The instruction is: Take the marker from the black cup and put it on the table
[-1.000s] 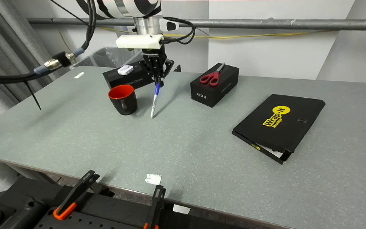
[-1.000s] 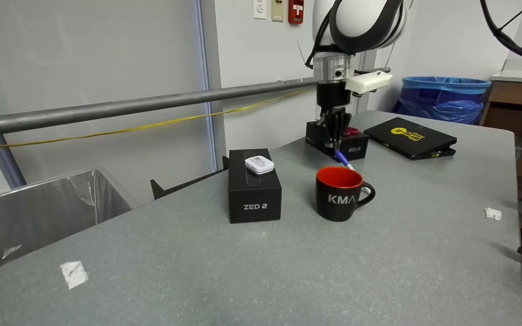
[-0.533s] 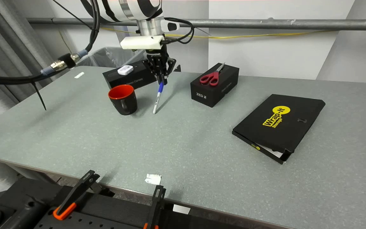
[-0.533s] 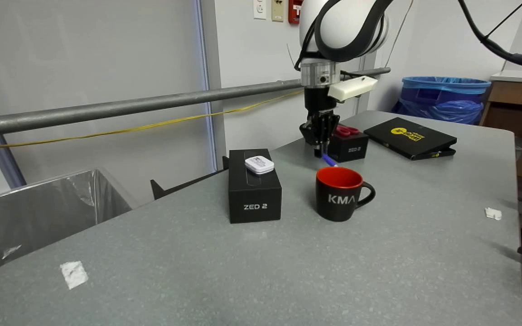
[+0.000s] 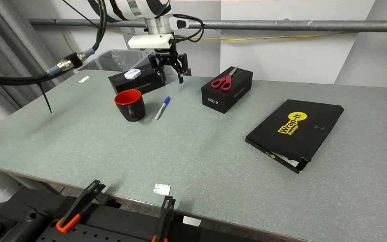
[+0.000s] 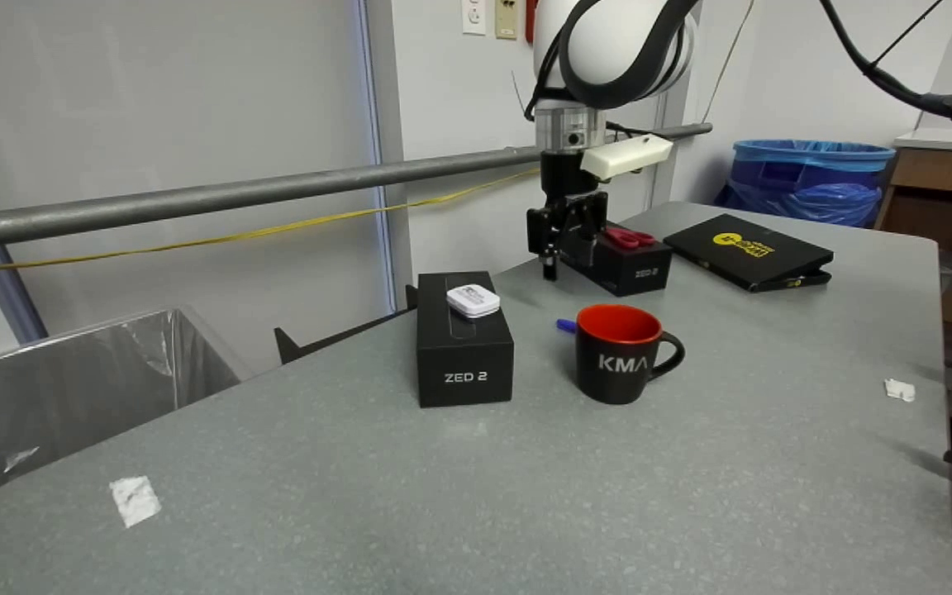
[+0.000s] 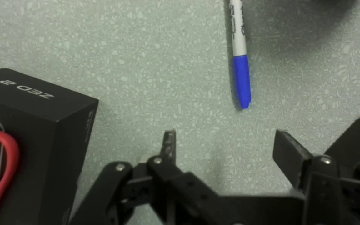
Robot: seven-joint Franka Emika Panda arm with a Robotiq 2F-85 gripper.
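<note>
Black robot fingers [image 7: 287, 156] hang above a speckled grey counter [image 5: 213, 168], spread wide apart and holding nothing. Near them, the marker [image 7: 240, 53] lies flat on the counter, blue cap toward the fingers, just beside the black cup [image 5: 132, 111], which stands upright with its red interior showing. Off to one side, red-handled scissors [image 5: 227, 79] rest atop a black box [image 5: 228, 97], with a black Wrap-It case [image 5: 314, 117] beyond.

The Panda arm [image 6: 608, 45] is white with curved black bands [image 6: 608, 96] — wrist flange [image 6: 563, 130] silvery, cables [image 5: 101, 27] black — and the black gripper [image 7: 224, 134] shows shiny screws [image 7: 158, 160].
</note>
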